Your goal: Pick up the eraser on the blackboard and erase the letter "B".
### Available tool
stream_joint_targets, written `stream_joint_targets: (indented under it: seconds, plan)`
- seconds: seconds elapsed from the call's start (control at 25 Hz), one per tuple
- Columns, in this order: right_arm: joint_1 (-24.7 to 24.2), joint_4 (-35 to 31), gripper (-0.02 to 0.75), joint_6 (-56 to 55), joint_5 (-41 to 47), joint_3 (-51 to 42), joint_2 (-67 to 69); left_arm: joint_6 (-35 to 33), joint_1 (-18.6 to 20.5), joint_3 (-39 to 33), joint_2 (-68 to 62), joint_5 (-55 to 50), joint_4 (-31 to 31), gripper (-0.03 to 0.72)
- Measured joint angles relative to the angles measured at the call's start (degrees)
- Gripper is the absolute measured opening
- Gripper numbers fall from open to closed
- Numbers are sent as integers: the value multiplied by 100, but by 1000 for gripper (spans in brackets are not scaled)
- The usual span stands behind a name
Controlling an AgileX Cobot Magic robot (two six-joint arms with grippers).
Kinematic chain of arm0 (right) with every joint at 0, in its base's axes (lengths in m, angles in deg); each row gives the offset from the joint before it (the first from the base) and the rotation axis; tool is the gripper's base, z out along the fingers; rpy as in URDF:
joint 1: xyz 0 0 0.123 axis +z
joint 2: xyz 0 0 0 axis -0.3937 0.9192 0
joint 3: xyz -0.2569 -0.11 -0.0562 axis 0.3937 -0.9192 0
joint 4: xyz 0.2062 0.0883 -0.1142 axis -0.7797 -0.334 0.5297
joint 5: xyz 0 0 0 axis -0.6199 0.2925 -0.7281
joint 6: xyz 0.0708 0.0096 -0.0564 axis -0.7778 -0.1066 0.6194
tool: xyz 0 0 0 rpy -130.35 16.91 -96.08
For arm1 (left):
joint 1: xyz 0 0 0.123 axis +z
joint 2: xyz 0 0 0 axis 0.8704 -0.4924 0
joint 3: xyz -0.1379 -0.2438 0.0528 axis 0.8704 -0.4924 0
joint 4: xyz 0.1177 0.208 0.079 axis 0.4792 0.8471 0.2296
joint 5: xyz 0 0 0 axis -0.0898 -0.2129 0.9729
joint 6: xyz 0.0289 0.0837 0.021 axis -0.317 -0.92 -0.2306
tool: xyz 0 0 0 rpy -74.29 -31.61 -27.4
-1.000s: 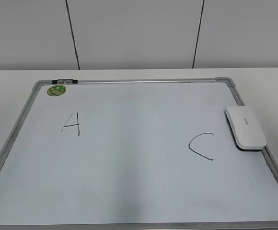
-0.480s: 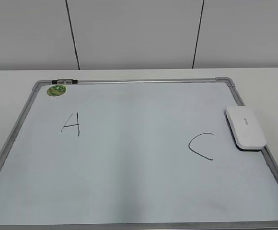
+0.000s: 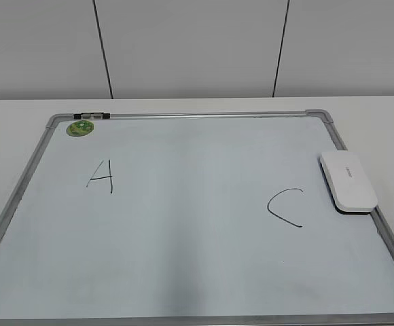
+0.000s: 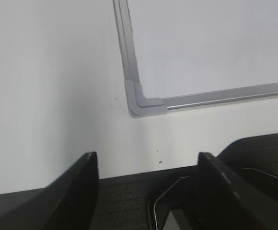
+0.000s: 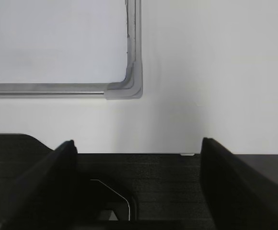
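The blackboard (image 3: 183, 272) is a white dry-erase board with a grey metal frame, lying flat on the white table. The white eraser (image 3: 348, 180) lies on the board's right edge, beside the black "C" (image 3: 285, 207). A black "A" (image 3: 101, 176) is at the left. No letter "B" shows on the board. Neither arm shows in the exterior view. My left gripper (image 4: 146, 163) is open and empty, over the table near the board's corner (image 4: 141, 103). My right gripper (image 5: 138, 148) is open and empty, near another corner (image 5: 129, 86).
A round green magnet (image 3: 80, 127) sits at the board's far left corner, next to a small black clip (image 3: 94, 116) on the frame. A grey panelled wall stands behind the table. Dark base surfaces lie under both grippers.
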Motion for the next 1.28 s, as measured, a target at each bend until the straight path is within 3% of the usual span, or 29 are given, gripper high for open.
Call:
stream_joint_targets:
  seconds: [0.32,0.56,0.8,1.28]
  plan:
    - [0,22,591,-21,-559,-230,0,0,-92,-170,9,344,13,464]
    - [0,22,590,-21,-584,-230,0,14,-92,-170,9,344,74,468]
    - [0,22,589,-21,-584,-230,0,280,-92,-170,9,344,359,529]
    - [0,22,589,-21,-584,-230,0,313,-102,-170,9,344,372,533]
